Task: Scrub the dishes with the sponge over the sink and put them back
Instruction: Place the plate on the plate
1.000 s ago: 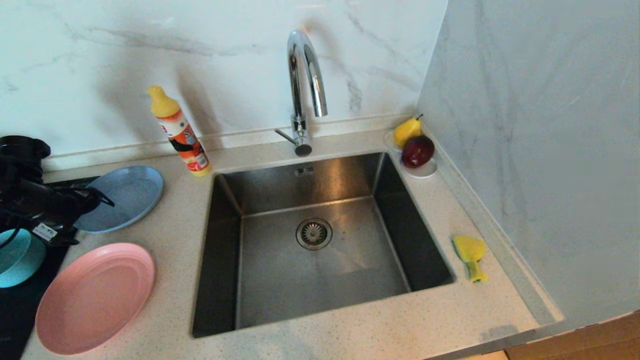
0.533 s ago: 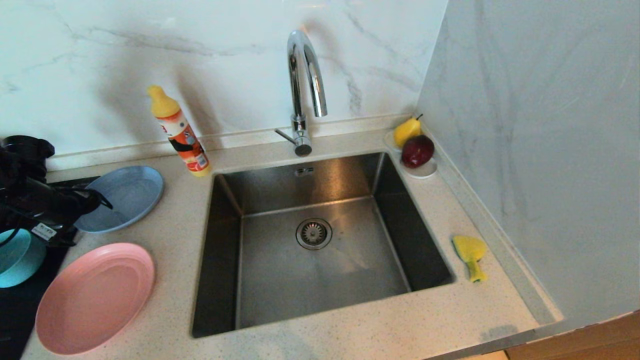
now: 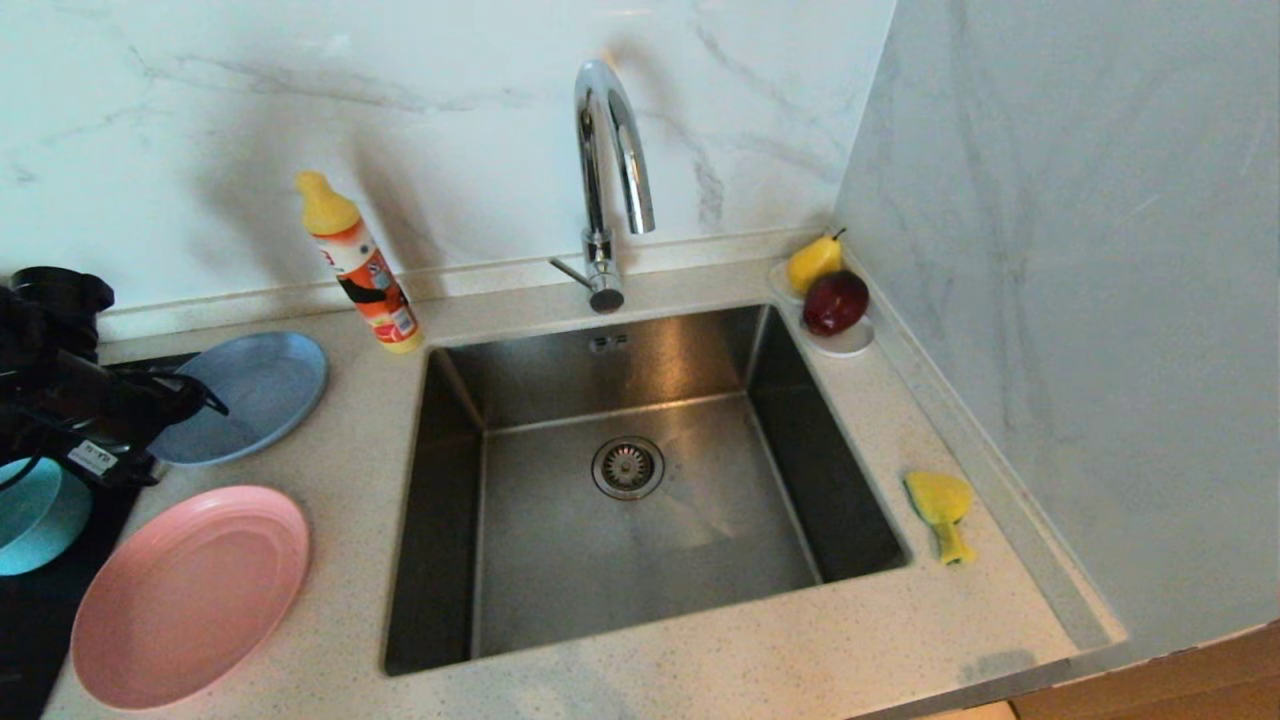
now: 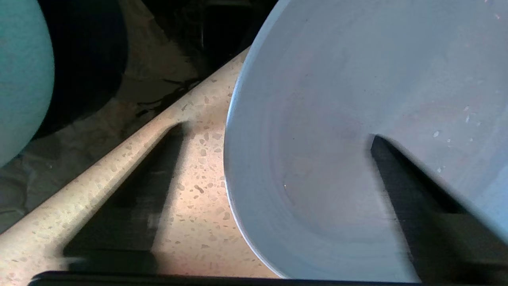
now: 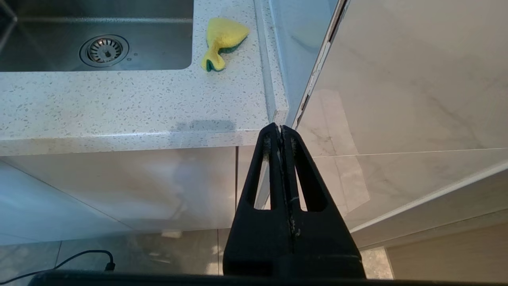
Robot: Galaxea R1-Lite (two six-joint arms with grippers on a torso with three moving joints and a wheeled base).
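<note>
The light-blue plate [image 3: 260, 385] lies on the counter left of the sink [image 3: 455, 520]. My left gripper [image 3: 205, 402] is low at the plate's left rim and open. In the left wrist view, one finger of the left gripper [image 4: 276, 131] is over the speckled counter and the other over the plate [image 4: 357, 79], with the rim between them. The pink plate [image 3: 190, 595] lies nearer the front. The teal bowl [image 3: 30, 515] [image 4: 20, 79] sits at the far left. The yellow sponge [image 3: 940, 505] [image 5: 222, 39] lies right of the sink. My right gripper [image 5: 281, 127] hangs shut higher than the counter, just past its front edge.
A tall chrome tap [image 3: 610, 150] arches over the basin, whose drain strainer [image 3: 627, 467] is in the middle. An orange detergent bottle [image 3: 360, 265] leans behind the blue plate. A white saucer [image 3: 850, 345] with a pear and an apple sits in the back right corner. A wall runs along the right.
The left arm has crept slightly at the blue plate's rim. The plates, bowl and sponge lie where they were.
</note>
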